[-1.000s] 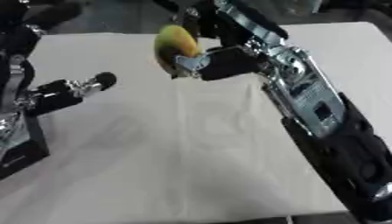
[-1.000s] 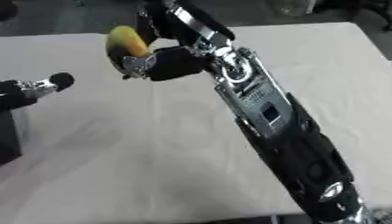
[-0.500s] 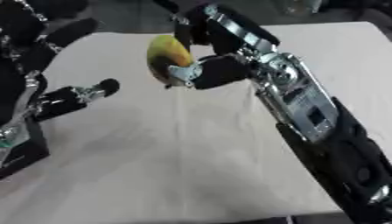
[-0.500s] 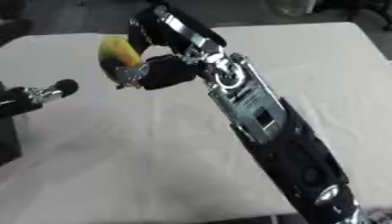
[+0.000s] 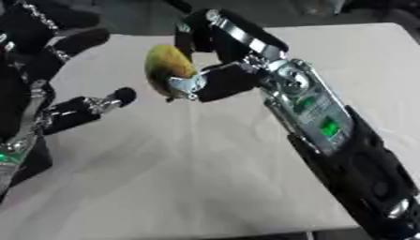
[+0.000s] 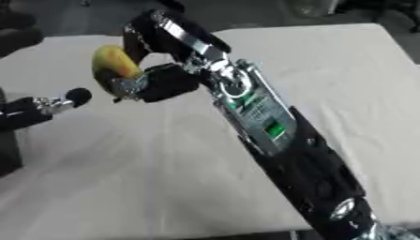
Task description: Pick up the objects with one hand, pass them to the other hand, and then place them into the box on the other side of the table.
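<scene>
Mango (image 5: 167, 70), yellow-green, oval, pinched in right hand (image 5: 220, 80) fingers

We see our right forearm (image 5: 316, 119), a silver metal block with green lights, joined to a black casing; both black hands show silver joints.

Count: 1 yellow-green oval fruit, mango-like (image 5: 167, 70), pinched in the fingers of the black-and-silver right robot hand (image 5: 215, 79), held above the cloth. 2 robot hands in view total: right one w/ the fruit; 1 black left robot hand (image 5: 51, 70), fingers spread, just left of the fruit, apart from it. 1 white cloth-covered table (image 5: 189, 173) under both hands. 1 dark block-shaped thing (image 6: 10, 152) below the left hand, near the lower-left edge; can't tell what it is.
</scene>
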Robot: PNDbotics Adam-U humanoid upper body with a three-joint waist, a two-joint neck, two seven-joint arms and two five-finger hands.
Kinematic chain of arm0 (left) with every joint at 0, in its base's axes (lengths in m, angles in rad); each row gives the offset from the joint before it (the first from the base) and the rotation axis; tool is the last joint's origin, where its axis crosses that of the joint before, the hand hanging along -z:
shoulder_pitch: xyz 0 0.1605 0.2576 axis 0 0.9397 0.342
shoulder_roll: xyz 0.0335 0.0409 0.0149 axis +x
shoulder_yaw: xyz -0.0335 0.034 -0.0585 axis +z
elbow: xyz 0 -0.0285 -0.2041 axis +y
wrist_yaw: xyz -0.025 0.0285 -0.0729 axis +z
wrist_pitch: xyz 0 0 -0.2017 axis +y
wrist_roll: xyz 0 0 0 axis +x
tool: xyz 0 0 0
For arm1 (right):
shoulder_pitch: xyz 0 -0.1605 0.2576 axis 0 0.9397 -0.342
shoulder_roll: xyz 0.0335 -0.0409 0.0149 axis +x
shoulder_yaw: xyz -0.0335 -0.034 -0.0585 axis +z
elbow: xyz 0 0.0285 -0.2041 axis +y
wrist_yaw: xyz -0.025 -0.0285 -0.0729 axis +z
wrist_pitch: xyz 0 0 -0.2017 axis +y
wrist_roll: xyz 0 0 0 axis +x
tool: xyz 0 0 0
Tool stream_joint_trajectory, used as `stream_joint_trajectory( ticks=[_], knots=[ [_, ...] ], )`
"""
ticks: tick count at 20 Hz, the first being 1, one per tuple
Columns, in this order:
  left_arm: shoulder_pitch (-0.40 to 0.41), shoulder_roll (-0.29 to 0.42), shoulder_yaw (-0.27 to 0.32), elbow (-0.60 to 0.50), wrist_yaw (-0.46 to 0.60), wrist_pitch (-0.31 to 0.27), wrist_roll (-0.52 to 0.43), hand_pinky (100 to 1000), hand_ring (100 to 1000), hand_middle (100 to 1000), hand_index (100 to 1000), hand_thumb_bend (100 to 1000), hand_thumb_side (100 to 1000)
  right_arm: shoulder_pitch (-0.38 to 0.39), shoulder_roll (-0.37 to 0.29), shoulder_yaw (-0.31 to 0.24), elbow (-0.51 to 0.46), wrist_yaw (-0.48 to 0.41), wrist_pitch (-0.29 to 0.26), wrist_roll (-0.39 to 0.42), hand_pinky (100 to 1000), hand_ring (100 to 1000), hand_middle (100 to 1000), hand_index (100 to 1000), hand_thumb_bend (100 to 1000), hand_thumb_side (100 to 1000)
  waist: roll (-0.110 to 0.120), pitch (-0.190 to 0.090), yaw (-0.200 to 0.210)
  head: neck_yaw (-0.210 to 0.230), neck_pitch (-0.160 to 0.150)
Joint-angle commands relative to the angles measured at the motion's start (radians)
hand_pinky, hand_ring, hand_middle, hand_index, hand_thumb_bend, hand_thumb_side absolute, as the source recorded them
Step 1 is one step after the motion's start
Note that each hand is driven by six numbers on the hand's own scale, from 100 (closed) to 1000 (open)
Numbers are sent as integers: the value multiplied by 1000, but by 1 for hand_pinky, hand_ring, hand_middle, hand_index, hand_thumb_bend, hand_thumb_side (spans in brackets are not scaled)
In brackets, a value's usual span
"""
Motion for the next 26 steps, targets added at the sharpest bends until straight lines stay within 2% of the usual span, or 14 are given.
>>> stream_joint_trajectory(
  ticks=[1, 15, 22, 26],
  knots=[
    [-11, 11, 1, -9, 9, -15, 24, 626, 544, 654, 756, 872, 100, -24, 5, 1, -14, -1, 2, 7, 625, 463, 431, 473, 329, 100, 11, 2, 1, -4, -1],
    [-19, 6, -21, -14, -24, -59, 18, 620, 540, 689, 779, 887, 100, -30, 13, 11, -16, -6, 5, 8, 622, 461, 428, 470, 326, 100, 10, 7, 1, 9, -8],
    [-27, 0, -35, -14, -15, -71, 11, 618, 540, 691, 781, 886, 100, -35, 20, 18, -19, -10, 2, 10, 621, 459, 427, 469, 346, 100, 8, 6, 2, 7, -1],
    [-39, -10, -45, -12, -3, -76, 3, 616, 540, 690, 780, 882, 100, -33, 14, 20, -25, -19, -1, 14, 620, 457, 427, 468, 324, 100, 7, 8, 3, 6, -4]
  ],
)
